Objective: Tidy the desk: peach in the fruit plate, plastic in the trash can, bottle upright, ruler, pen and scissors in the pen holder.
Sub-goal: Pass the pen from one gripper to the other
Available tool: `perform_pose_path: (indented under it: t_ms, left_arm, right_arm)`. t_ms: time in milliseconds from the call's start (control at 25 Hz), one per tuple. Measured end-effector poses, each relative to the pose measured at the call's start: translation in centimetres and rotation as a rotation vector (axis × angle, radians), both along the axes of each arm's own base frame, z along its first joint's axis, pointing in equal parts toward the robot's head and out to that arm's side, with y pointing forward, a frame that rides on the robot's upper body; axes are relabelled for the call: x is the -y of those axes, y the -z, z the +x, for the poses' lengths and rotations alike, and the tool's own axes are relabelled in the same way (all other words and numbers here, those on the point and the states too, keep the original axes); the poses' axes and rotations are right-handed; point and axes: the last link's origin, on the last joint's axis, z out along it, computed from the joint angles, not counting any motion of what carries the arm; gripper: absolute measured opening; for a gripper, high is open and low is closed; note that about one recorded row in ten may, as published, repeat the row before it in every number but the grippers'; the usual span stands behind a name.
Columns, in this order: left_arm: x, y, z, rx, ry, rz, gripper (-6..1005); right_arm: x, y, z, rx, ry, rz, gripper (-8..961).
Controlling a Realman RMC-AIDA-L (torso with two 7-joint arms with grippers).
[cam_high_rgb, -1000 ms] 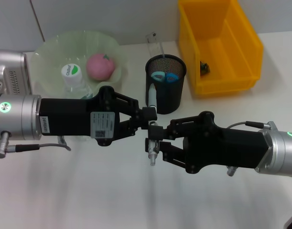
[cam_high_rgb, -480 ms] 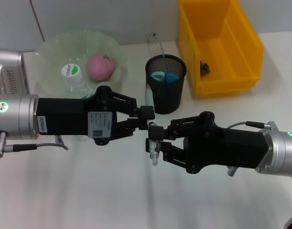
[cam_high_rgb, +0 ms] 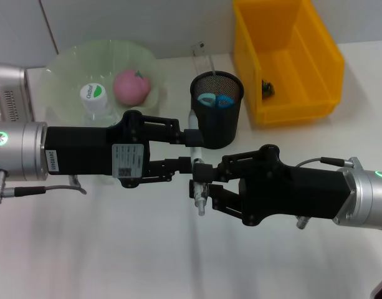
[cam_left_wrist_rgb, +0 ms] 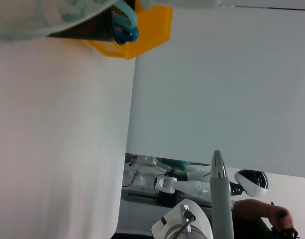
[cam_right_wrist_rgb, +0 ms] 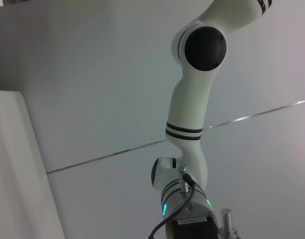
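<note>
The pen (cam_high_rgb: 197, 180) hangs nearly level above the desk (cam_high_rgb: 116, 249), in front of the pen holder (cam_high_rgb: 217, 109). My right gripper (cam_high_rgb: 200, 185) is shut on its near half. My left gripper (cam_high_rgb: 192, 149) is open, its fingers spread on either side of the pen's far half. The scissors (cam_high_rgb: 215, 99) and the clear ruler (cam_high_rgb: 202, 56) stand in the pen holder. The peach (cam_high_rgb: 131, 86) lies in the fruit plate (cam_high_rgb: 66, 75). The bottle (cam_high_rgb: 94, 96) stands upright, mostly hidden by my left arm. The plastic (cam_high_rgb: 267, 88) lies in the trash can (cam_high_rgb: 315, 56). The left wrist view shows the pen (cam_left_wrist_rgb: 219, 199).
The trash can stands at the back right, close to the pen holder. Both arms cross the middle of the desk, one from each side. A grey device (cam_high_rgb: 10, 87) sits at the far left edge.
My left gripper's fingers have spread apart and let go of the pen. The right gripper still holds it in about the same place.
</note>
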Motion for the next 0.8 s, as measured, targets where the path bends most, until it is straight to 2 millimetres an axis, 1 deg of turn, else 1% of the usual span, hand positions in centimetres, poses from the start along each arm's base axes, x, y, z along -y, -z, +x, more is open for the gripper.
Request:
perform_pose_path:
  t_ms: [280,320,360,520,680,720,760,800]
  left_arm:
    - [0.1,-0.2,-0.2,0.000,0.001,0.005,463]
    - [0.1,-0.3,-0.4,0.003,0.008,0.014,472]
    - [0.2,-0.8,-0.7,0.018,0.033,0.051,481]
    - [0.2,-1.1,-0.9,0.030,0.049,0.073,483]
    - [0.7,-2.0,-1.8,0.049,0.150,0.169,484]
    - [0.7,-2.0,-1.8,0.049,0.150,0.169,485]
    - [1.0,-2.3,-2.1,0.052,0.231,0.229,485]
    - [1.0,-2.3,-2.1,0.052,0.231,0.229,486]
  right_arm:
    - [0.0,0.0,0.0,-0.003,0.004,0.002,182]
    - [0.0,-0.1,0.1,-0.004,0.007,0.003,182]
    - [0.0,-0.1,0.2,-0.006,0.010,0.005,182]
    - [0.2,-0.6,0.4,-0.032,0.029,0.007,183]
    - [0.2,-1.4,0.6,-0.073,0.071,-0.004,183]
    - [0.3,-1.5,0.7,-0.080,0.081,-0.009,183]
    - [0.3,-1.8,0.8,-0.089,0.092,-0.014,183]
    - [0.3,-1.9,0.9,-0.095,0.101,-0.019,183]
